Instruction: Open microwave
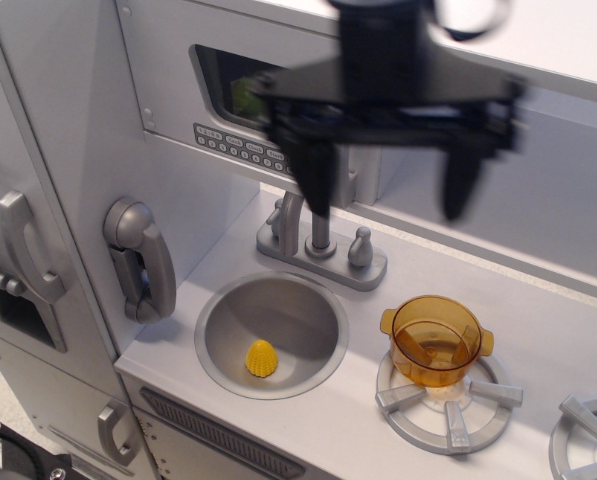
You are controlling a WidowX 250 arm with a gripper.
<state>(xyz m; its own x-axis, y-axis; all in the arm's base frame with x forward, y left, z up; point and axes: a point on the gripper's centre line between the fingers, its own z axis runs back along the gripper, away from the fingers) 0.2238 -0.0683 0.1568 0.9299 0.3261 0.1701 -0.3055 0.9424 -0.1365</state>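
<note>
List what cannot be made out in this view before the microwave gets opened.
- Microwave bar handle: hidden behind the blurred gripper.
- Whether the gripper touches the door: motion blur prevents telling.
- Green object behind the window: partly covered, too dim to identify.
- Button row labels: too small.
- Right burner: cut off by the frame edge.

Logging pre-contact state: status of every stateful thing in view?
microwave: door shut
gripper: open, motion-blurred, in front of the microwave's handle side
sink: holds a yellow toy
amber pot: upright on burner, no lid
wall phone: on its hook
</note>
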